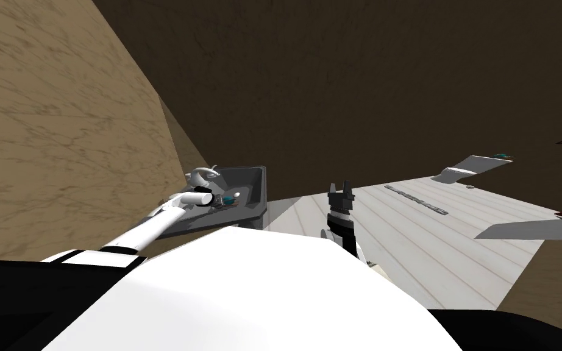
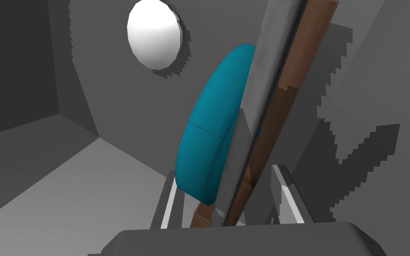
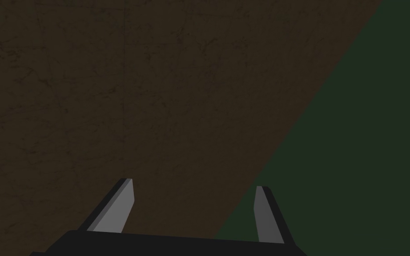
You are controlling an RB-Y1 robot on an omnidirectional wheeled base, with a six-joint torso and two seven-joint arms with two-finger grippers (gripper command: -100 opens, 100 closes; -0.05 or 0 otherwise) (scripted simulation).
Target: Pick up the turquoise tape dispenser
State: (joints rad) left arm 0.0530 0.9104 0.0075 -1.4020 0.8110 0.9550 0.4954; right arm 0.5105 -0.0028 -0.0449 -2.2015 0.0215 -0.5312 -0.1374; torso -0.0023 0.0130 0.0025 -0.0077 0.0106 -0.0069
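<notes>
The left tool [image 2: 226,174] sits open around the blue-green tape dispenser [image 2: 208,133] in the grey bin [image 1: 260,183], so squeezing and lifting are not yet done.

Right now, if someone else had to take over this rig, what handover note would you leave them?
Left gripper: open, down in the dark grey bin, fingers either side of the turquoise tape dispenser.
Right gripper: open, idle, raised in front of the chest.
The turquoise tape dispenser rests against a long grey and brown thing, which also sits between the left fingers. A white round thing lies beyond.
Done: reach, fingers in place around it.
Left: close on it, probably best without the long thing, then lift it out.
</notes>
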